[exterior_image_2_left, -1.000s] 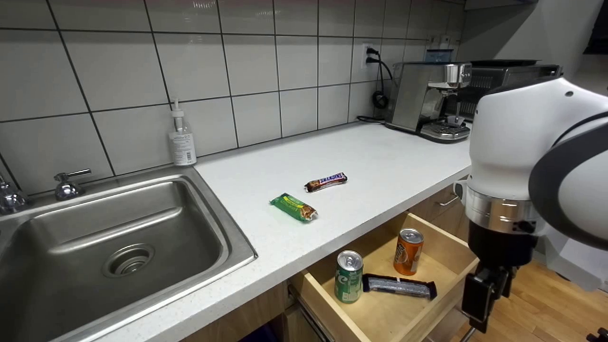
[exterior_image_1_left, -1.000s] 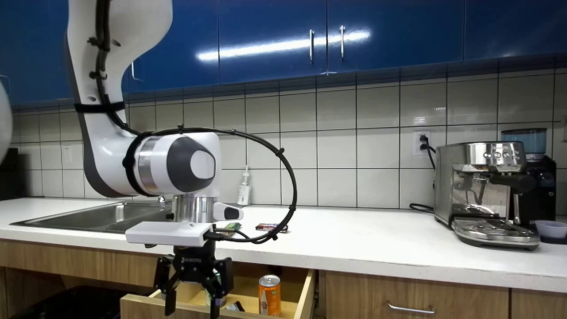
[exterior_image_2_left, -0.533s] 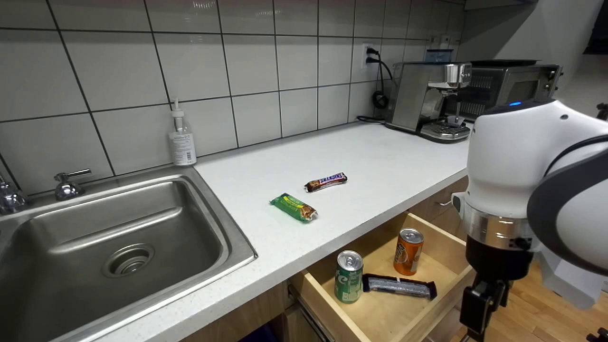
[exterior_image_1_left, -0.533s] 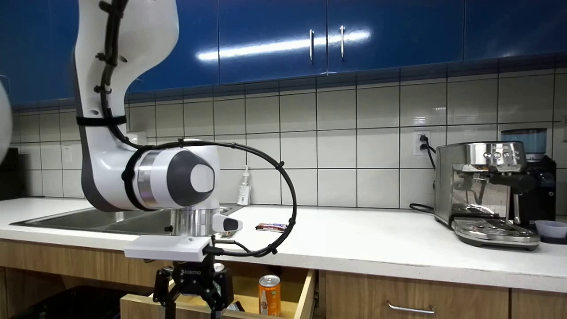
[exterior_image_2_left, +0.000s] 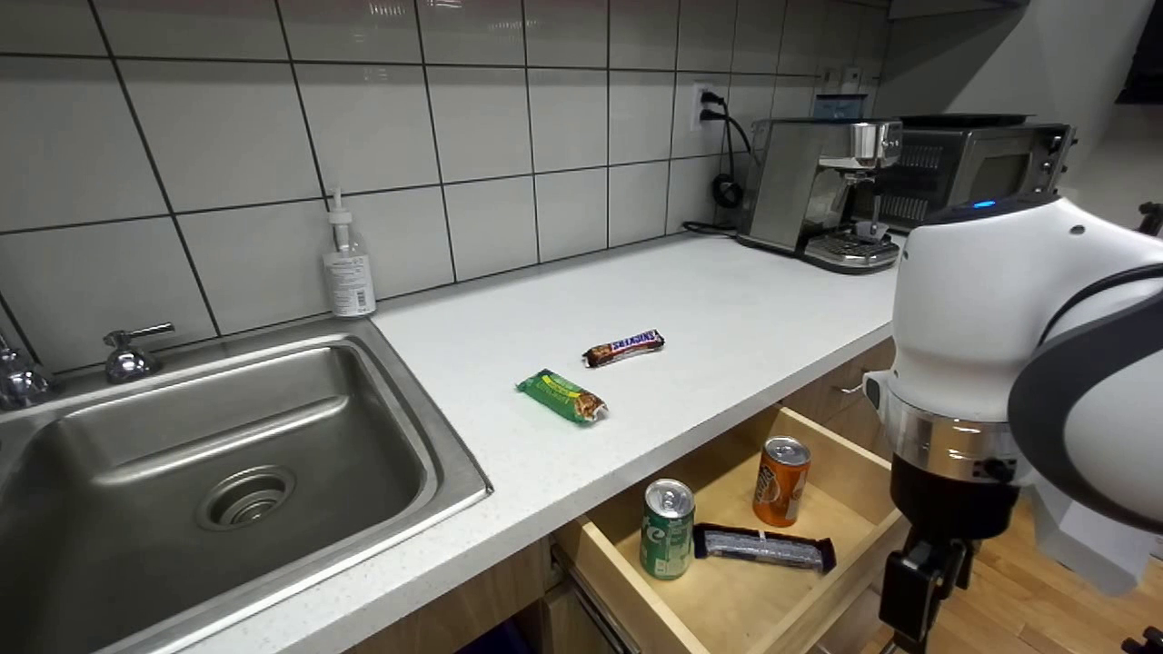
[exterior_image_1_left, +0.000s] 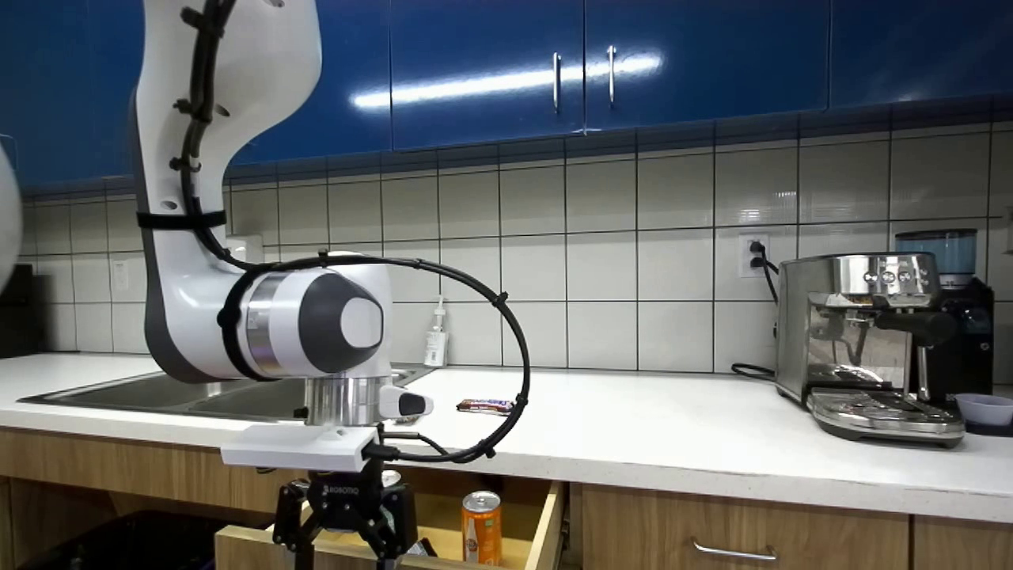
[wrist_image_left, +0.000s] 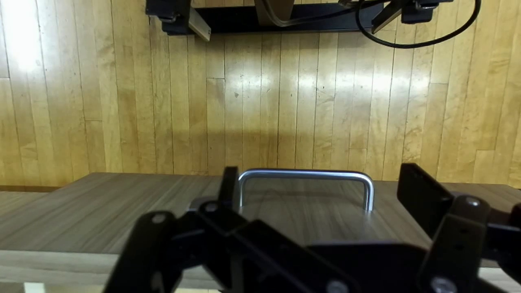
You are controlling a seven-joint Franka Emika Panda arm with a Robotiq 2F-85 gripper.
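A Robotiq gripper, its fingers spread wide, hangs at the front of a pulled-out wooden drawer in a kitchen. In the wrist view the drawer handle, a silver bar, shows between the two fingers; whether either one touches it is hard to tell from that angle. A plank wood floor gleams below. Inside the drawer, an orange soda can and a green soda can stand upright, with a dark-wrapped bar lying flat near both. Higher up, on the white countertop, a Snickers bar lies near a green-wrapped snack bar, the latter closer to a stainless-steel sink. A pump bottle stands at the sink's back corner, before the white tiled wall. Well apart from the sink, an espresso machine occupies the same counter, with glossy blue cabinets mounted overhead.
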